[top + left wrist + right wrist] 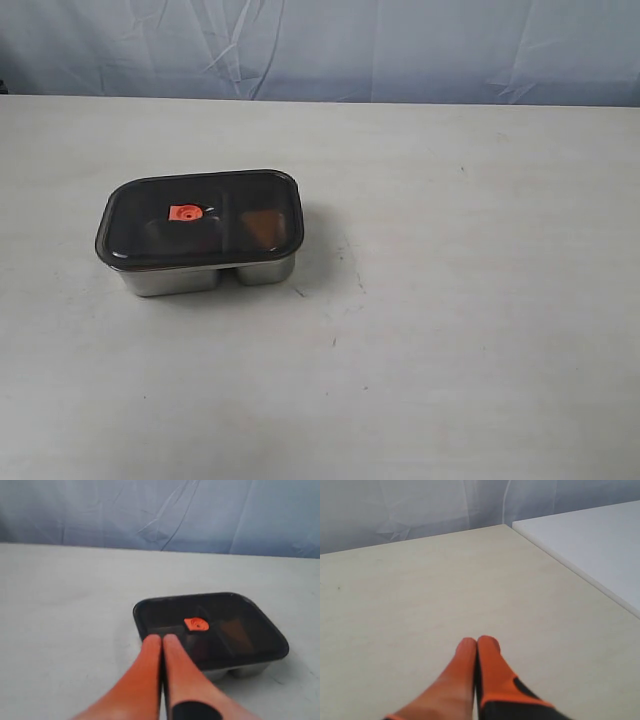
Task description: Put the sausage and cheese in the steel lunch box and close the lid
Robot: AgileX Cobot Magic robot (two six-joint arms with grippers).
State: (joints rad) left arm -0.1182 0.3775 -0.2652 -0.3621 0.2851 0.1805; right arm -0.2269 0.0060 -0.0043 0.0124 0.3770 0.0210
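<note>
Found lid point(200, 215) seated on box point(180, 281), cheese point(262, 226) dim beneath it, with left claw point(161, 639) and right claw point(477, 642) pinched together, empty.

The left gripper point(161, 639), its orange fingers pressed together with nothing between, points at the near edge of the dark lid point(225, 615) seated on the steel lunch box point(243, 670) on the pale table point(60, 610) — orange valve point(196, 624) near the lid's centre, and a dim brownish shape beneath that may be the cheese point(235, 636).
</note>
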